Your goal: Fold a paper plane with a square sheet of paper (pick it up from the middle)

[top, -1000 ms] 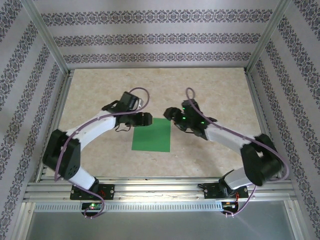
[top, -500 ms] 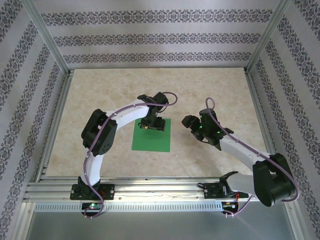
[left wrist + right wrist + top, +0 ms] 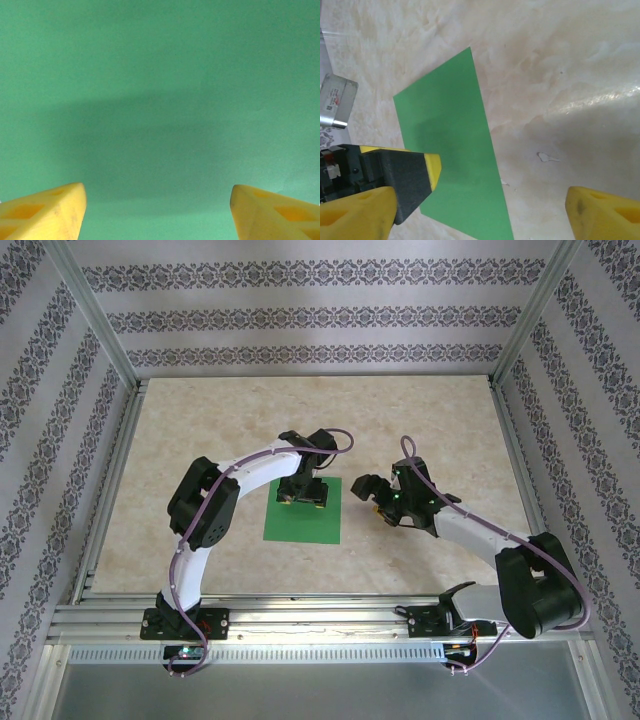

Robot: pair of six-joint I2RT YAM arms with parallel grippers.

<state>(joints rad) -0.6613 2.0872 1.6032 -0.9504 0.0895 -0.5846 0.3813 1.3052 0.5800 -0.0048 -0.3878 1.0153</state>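
Square sheet of paper lay flat on table. Judged thin, light, floppy, slippery: best pinched up at its middle. Left gripper hung over sheet's far half, jaws wide, empty. Right gripper just beside sheet's right edge, also wide, empty. Sheet's far-mid strip hidden under left gripper; tips possibly touching it.

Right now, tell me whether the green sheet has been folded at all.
No, the square sheet of paper lies flat and uncreased on the table, with the open left hand over its far part.
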